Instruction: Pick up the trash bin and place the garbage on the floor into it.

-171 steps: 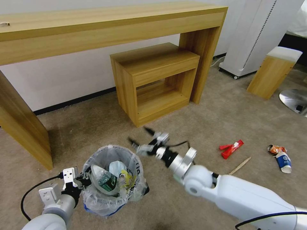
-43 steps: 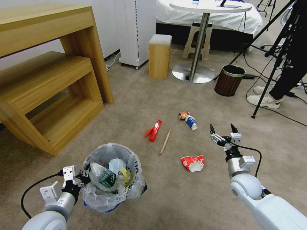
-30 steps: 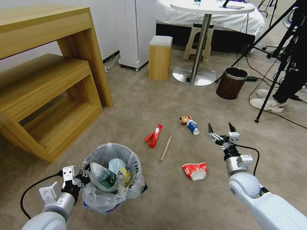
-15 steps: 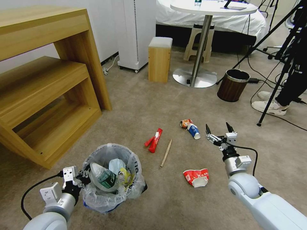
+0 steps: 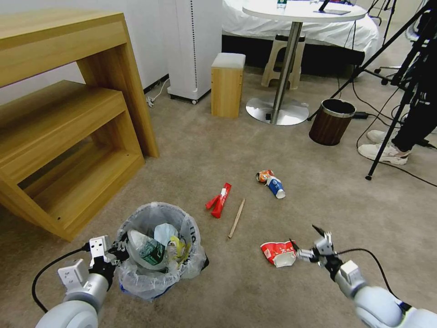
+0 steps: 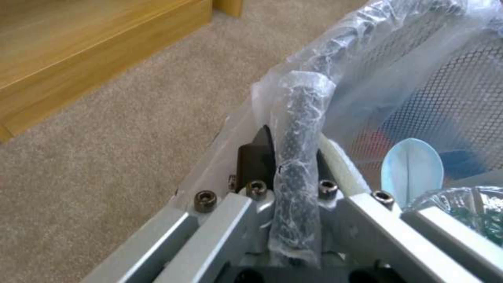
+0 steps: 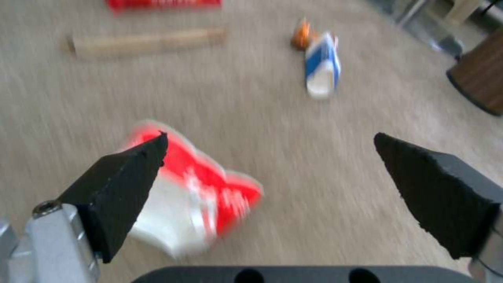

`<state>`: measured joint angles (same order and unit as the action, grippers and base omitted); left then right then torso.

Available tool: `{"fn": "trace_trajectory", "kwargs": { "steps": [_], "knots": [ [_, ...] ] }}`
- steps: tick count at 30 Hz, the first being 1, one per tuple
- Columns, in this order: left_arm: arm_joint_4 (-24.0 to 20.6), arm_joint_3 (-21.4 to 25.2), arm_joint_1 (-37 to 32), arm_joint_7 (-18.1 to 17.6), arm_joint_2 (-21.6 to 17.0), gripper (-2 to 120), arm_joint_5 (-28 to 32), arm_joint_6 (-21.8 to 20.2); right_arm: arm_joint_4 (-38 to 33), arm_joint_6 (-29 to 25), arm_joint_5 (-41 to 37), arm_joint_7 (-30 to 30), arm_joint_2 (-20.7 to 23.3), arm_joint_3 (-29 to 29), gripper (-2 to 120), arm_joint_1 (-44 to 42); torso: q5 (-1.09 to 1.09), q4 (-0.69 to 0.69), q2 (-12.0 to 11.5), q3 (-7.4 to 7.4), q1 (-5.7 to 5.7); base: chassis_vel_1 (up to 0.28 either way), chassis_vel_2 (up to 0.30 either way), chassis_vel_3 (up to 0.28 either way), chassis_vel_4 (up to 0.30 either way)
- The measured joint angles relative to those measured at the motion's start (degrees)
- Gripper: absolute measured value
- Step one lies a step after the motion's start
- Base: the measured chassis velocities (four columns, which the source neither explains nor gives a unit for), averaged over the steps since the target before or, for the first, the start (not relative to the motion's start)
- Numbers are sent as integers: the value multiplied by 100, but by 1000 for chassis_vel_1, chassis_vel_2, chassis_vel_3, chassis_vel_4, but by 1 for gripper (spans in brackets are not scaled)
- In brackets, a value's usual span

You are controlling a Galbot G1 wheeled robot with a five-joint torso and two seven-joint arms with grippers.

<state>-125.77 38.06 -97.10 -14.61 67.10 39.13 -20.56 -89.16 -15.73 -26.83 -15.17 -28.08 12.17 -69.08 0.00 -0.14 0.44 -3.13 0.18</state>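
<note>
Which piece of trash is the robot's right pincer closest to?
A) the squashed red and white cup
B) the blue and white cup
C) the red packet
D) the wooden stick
A: the open right pincer hangs just beside the squashed red and white cup, while the red packet, the wooden stick and the blue and white cup lie farther off on the carpet.

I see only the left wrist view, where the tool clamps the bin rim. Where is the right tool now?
Observer: The right tool is low over the floor, open, close beside the red-white cup.
Operator: Has it gripped that cup?
Observer: No. In the right wrist view the cup lies on the floor beyond the spread fingertips.
Operator: What other garbage lies outside the trash bin?
Observer: A red packet, a wooden stick and a blue-white cup.
</note>
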Motion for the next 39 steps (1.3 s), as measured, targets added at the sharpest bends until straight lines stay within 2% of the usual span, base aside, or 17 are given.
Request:
{"fn": "trace_trajectory", "kwargs": {
  "steps": [6, 10, 13, 18, 21, 26, 33, 38, 39],
  "knots": [
    [38, -1, 30, 19, 93, 1, -49, 38, 445, 49, 345, -74, -1, 390, 100, 223, 0, -1, 0, 0, 0, 0, 0, 0, 0],
    [69, 16, -9, 66, 154, 1, -133, 86, 742, 17, 569, 31, -45, 794, 100, 724, -3, 1, 0, 0, 0, 0, 0, 0, 0],
    [87, 41, -39, 85, 204, 1, -179, 119, 1114, -160, 1099, 280, -204, 1156, 100, 1375, 3, 2, 0, -1, 0, 0, 0, 0, 0],
    [100, 34, -38, 90, 268, 1, -220, 135, 1326, -234, 1323, 485, -302, 1458, 100, 1782, -2, 2, 0, -1, 0, 0, 0, 0, 0],
    [89, 1, -16, 92, 338, 1, -235, 137, 1607, -305, 1318, 537, -523, 1727, 100, 2021, -1, 0, 0, -1, 0, 0, 0, 0, 0],
    [86, 4, -16, 92, 360, 1, -249, 138, 1866, -358, 1308, 578, -710, 1865, 100, 2046, -1, 0, 0, -1, 0, 0, 0, 0, 0],
    [67, -22, -13, 86, 423, 1, -284, 137, 2598, -488, 1407, 678, -1233, 2034, 100, 2179, -1, -1, 0, -1, 0, 0, 0, 0, 0],
    [66, -22, -14, 84, 426, 1, -289, 137, 2706, -498, 1428, 680, -1318, 2062, 100, 2227, -1, -1, 0, -1, 0, 0, 0, 0, 0],
    [70, -15, -44, 84, 449, 1, -312, 141, 2993, -550, 1514, 652, -1583, 2121, 92, 2366, 0, 1, 0, -1, 0, 0, 0, 0, 0]
  ]
}}
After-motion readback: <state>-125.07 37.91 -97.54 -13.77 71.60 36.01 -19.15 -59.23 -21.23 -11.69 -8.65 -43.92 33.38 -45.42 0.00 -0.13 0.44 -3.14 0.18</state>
